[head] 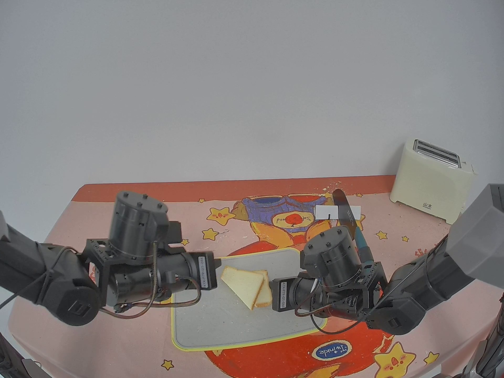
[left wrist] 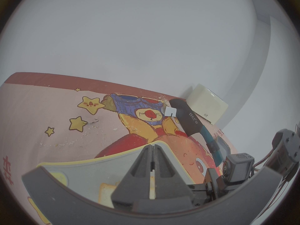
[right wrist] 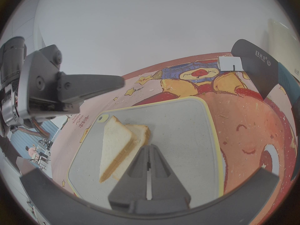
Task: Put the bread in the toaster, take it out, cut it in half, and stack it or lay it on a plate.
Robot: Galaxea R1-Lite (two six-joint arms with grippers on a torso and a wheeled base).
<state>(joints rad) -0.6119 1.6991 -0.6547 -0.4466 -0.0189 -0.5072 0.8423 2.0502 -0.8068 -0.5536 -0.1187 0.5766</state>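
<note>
left tool [head: 212,271] closed, tilted down, left of bread halves [head: 247,285] | right tool [head: 274,295] closed, tilted down, right | 2 halves, 1 knife [head: 347,219], 1 toaster [head: 431,179]

You've got a table under a pink cartoon-print cloth [head: 105,211] with a red far edge. A grey, yellow-rimmed cutting board [head: 231,321] lies front-centre and a cream toaster [head: 430,182] stands slots-up at the far right corner. Between them a black-bladed, teal-handled knife [head: 347,221] stands on edge, its blade overlapping a small white card [head: 324,212].
</note>
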